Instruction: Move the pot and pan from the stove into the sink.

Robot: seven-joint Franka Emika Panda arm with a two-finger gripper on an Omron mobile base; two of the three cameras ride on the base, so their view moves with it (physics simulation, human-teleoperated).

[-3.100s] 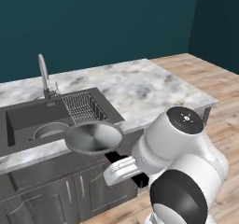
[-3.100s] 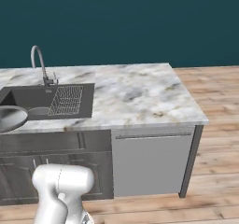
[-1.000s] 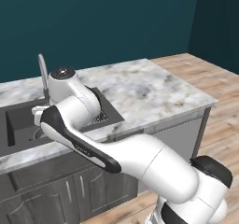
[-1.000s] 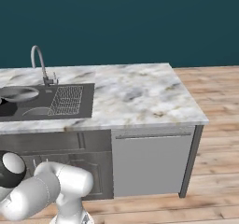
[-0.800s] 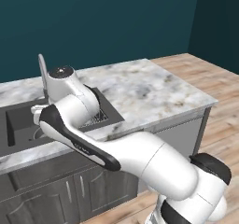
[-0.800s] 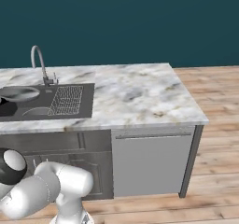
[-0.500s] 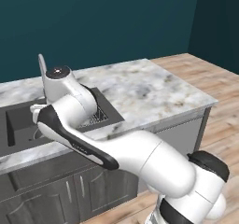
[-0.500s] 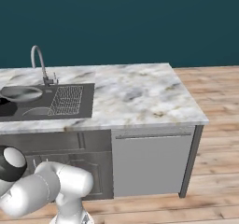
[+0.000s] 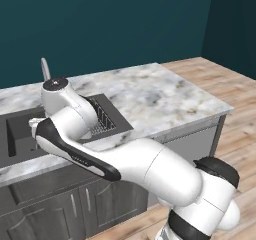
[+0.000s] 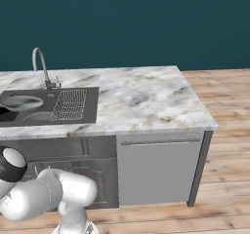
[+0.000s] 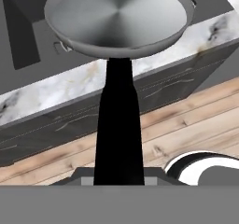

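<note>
— Where do we have the pan (image 11: 119, 20)?

— Out ahead of the hand, at twelve o'clock in the hand view. Its black handle (image 11: 117, 125) runs straight back toward six, so the long axis lies along the gripper's own line. The bowl hangs over the dark sink (image 11: 23, 41), with the marble front edge (image 11: 70, 85) crossing beneath it.

— And the fingers?

— We judge them pinched on the handle's near end — the handle comes right down to the bottom edge where the tips would stand — though the tips themselves we cannot pick out.

— In the right base view?

— A grey dish (image 10: 19, 102) sits low at the basin's six o'clock side, beside the wire rack (image 10: 70, 104) and under the tap (image 10: 40, 62).

— So we need only go down; the sink lies straight below the bowl.
</note>
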